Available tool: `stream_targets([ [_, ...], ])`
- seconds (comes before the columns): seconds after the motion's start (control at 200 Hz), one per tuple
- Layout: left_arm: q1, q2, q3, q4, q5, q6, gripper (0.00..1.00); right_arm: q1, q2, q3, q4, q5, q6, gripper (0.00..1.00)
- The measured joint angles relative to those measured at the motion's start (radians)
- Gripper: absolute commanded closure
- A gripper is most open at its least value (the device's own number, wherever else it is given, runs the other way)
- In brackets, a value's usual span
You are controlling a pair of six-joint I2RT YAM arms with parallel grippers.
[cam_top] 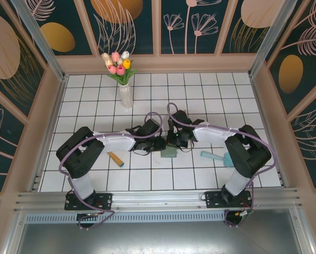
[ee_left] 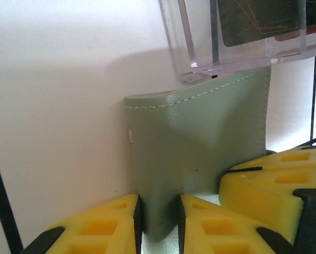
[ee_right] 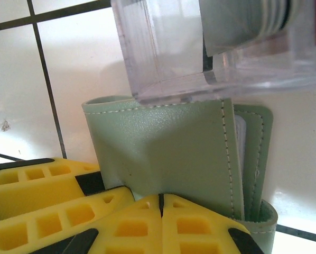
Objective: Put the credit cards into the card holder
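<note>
One sage-green, white-stitched card holder (ee_left: 200,153) sits on the white-tiled counter (ee_left: 57,106), its edge clamped in the left end effector (ee_left: 159,214). The right end effector (ee_right: 160,203), fingers pressed together, meets its near edge, with one clear plastic box (ee_right: 211,47) just beyond; one orange stick (cam_top: 115,159) lies well apart, left of both

No words, brands or numbers can be read on the sage green leather card holder (ee_left: 200,153) or the clear plastic box (ee_left: 237,58).

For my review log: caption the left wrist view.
Left gripper pinches the green card holder near a clear plastic box.
</note>
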Motion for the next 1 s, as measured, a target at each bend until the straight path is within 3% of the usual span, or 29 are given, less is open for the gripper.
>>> stream_targets([
  [0.595, 0.000, 0.000, 0.000, 0.008, 0.003, 0.004, 0.74, -0.003, -0.004, 0.092, -0.091, 0.069, -0.025, 1.00],
  [0.686, 0.000, 0.000, 0.000, 0.008, 0.003, 0.007, 0.72, 0.003, -0.031, 0.092, -0.117, 0.108, -0.021, 0.83],
  [0.761, -0.001, 0.000, 0.000, 0.008, 0.003, 0.011, 0.71, 0.004, -0.065, 0.095, -0.154, 0.138, -0.025, 0.80],
  [0.826, -0.001, 0.000, 0.000, 0.008, 0.003, 0.016, 0.71, 0.010, -0.076, 0.116, -0.201, 0.173, -0.023, 0.69],
  [1.001, -0.002, 0.000, 0.000, 0.008, -0.002, 0.019, 0.71, 0.058, -0.057, 0.168, -0.297, 0.252, -0.006, 0.60],
])
